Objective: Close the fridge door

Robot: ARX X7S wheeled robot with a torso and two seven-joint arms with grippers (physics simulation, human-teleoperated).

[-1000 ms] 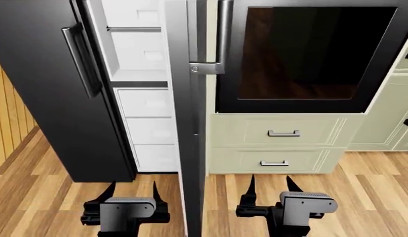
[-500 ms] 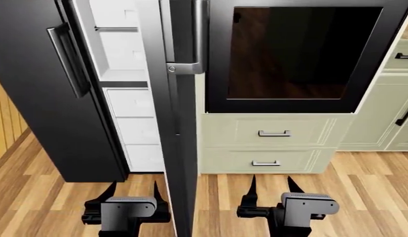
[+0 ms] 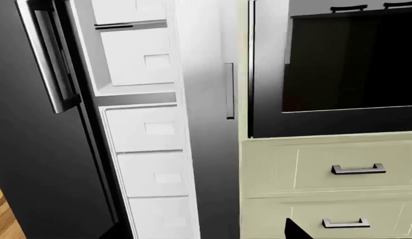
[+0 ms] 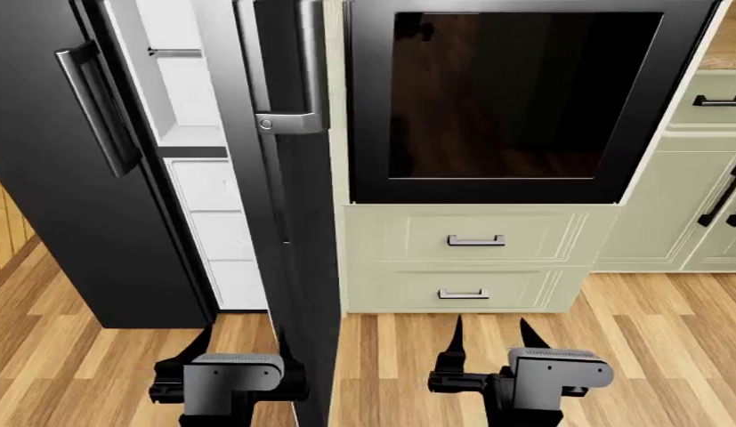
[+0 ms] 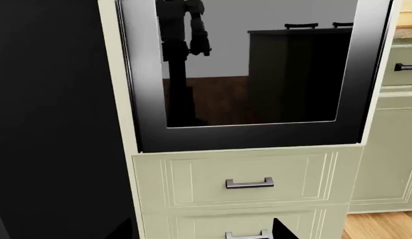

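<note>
Fridge door (image 4: 299,267) stands wide open, swung out toward the robot so the head view sees it nearly edge-on: glossy black outer face to the right, inner face hidden from view. Its silver bar handle (image 4: 294,89) sits high on the right side, curved lower end at the level of the oven's glass. The door's near edge comes out straight ahead of the left arm, with the right arm on the outer-face side.

Behind it, the open compartment shows white shelves and drawers (image 4: 214,231). Further left is the matching black door (image 4: 59,178) with a dark handle (image 4: 97,107), shut. To the right is the black glass-fronted oven (image 4: 510,98) above two pale drawers (image 4: 474,240), over a wood floor (image 4: 652,338).

Left gripper (image 4: 239,345): low and near, fingers spread and pointing forward, empty, the door's near edge ahead, between the two fingertips. Contact cannot be told.

Right gripper (image 4: 489,334): same low, forward-pointing pose, fingers spread, empty, apart from the door's outer face.

Judgement: closing needs a push on the black outer face, so the right arm looks better placed; no push has begun.
</note>
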